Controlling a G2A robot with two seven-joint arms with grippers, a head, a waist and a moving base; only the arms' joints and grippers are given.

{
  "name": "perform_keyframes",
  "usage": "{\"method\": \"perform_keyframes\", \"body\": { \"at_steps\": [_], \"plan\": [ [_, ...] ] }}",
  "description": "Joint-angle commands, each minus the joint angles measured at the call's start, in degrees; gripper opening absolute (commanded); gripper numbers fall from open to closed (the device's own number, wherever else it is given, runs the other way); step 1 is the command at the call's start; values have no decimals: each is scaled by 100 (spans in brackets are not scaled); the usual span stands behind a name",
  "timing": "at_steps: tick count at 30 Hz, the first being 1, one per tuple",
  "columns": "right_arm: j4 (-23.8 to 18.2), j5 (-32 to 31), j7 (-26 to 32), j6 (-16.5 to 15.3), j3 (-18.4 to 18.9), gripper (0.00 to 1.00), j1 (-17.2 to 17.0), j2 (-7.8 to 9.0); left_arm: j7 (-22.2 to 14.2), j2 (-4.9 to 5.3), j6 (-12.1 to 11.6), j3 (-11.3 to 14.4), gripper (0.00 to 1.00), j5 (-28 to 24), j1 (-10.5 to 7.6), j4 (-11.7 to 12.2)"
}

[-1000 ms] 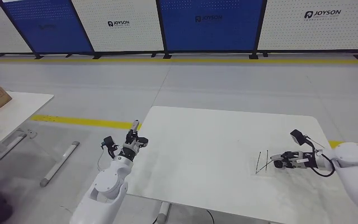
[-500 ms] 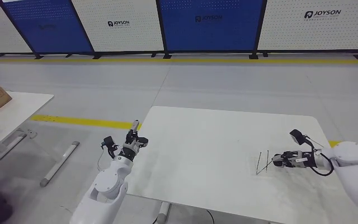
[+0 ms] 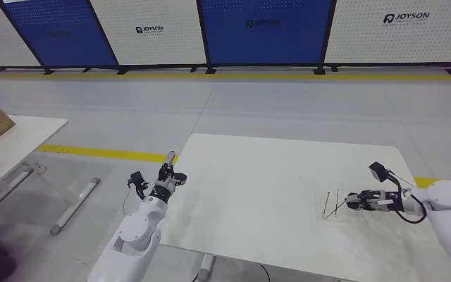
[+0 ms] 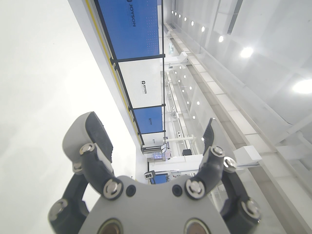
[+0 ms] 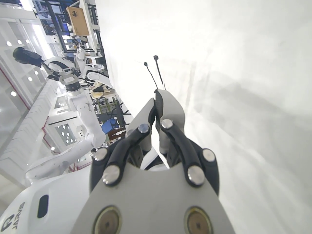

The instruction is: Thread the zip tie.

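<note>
Right gripper (image 5: pixel 156 93), clenched seemingly on 1 zip tie (image 5: pixel 150 75), has eased toward 3 o'clock: pickup looks done; left gripper (image 4: pixel 150 120) hangs released at 9 o'clock

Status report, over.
Left gripper open, at table edge. Right gripper shut at one end of a third, slanting zip tie. Two ties side by side on table, heads free.
</note>
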Motion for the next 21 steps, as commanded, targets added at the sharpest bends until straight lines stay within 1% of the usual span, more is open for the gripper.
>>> {"method": "perform_keyframes", "body": {
  "at_steps": [1,3,4,7,10,11,14,15,16,21],
  "plan": [
    [-28,98,6,-109,89,0,-43,46,0,0,0,0,100,0,0,0],
    [-86,290,6,-256,204,0,-130,103,0,0,0,0,100,0,0,0],
    [-183,407,6,-264,293,0,-190,155,0,0,0,0,100,0,0,0],
    [-618,688,6,-264,561,0,-446,322,0,0,0,0,100,0,0,0],
    [-1323,993,6,-264,1060,0,-918,583,0,0,0,0,100,0,0,0],
    [-1698,1177,6,-264,1294,0,-1191,694,0,0,0,0,100,0,0,0],
    [-2523,1485,6,-264,1818,0,-1848,938,0,0,0,0,100,0,0,0],
    [-2877,1593,6,-264,1978,0,-2130,1028,0,0,0,0,100,0,0,0],
    [-3033,1605,6,-264,2033,0,-2255,1073,0,0,0,0,100,0,0,0],
    [-3033,1605,6,-264,2033,0,-2255,1073,0,0,0,0,100,0,0,0]
  ]
}}
